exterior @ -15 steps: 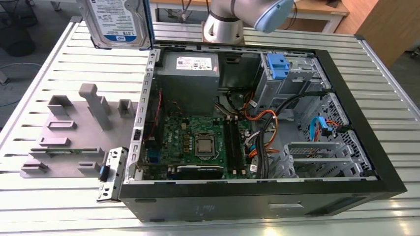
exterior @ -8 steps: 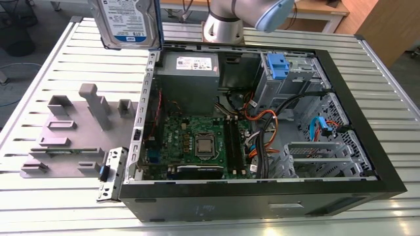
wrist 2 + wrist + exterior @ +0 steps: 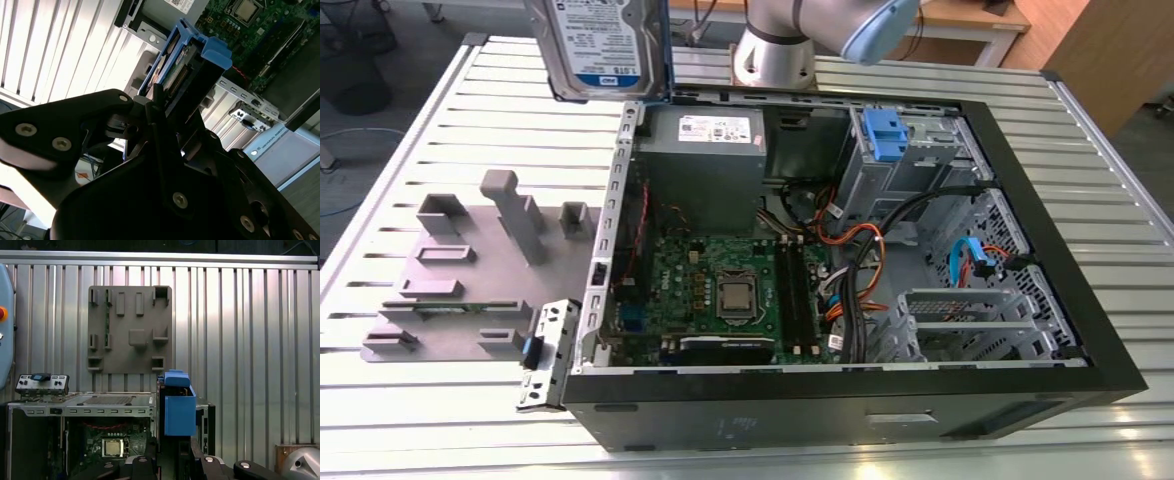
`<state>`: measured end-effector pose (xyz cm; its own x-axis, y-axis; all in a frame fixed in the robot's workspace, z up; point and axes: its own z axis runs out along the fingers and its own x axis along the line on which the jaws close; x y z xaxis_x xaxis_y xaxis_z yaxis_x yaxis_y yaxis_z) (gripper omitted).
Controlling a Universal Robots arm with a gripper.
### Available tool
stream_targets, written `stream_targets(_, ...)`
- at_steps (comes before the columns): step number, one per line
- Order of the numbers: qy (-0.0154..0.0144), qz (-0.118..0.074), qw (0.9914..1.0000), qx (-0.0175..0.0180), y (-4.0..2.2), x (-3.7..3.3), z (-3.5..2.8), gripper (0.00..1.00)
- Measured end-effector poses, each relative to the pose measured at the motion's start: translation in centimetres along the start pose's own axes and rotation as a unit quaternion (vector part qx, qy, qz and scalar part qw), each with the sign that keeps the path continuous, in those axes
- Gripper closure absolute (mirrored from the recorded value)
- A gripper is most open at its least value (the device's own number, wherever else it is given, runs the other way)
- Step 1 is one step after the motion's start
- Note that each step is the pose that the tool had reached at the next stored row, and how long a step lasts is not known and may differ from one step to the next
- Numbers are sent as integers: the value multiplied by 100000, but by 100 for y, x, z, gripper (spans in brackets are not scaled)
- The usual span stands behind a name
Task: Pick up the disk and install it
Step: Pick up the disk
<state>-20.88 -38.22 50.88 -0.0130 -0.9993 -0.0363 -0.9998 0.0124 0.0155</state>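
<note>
One disk (image 3: 604, 42) is held aloft by the end effector (image 3: 159, 97), whose fingers are pinched on it; it hangs above the far corner of the open computer case (image 3: 854, 410), on the exterior view's left. In the second wrist view it is seen gripped at one end, with its blue rails and end tab projecting away from the fingers.

Outside the case, to the exterior view's left, a grey fixture plate (image 3: 447, 275) lies on the slatted worktop (image 3: 480, 400). No trouble is expected from it.

Inside the case, directly beneath the disk, sits the power-supply box (image 3: 700, 150). A slip is judged possible because the grasp is taken at one end only, and a dropped disk would land on this box or on the motherboard (image 3: 720, 290).

Further right inside the case stands the blue-tabbed drive cage (image 3: 891, 160). A tilted disk could jam at its mouth, or a rail could catch on the case wall.

Beside the cage, loose cables (image 3: 927, 205) are draped, and these could be snagged or pinched.
</note>
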Motion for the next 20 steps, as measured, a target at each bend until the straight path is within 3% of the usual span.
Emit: stream_targets(20,-5,6,100000,3,-477,-6,7,65)
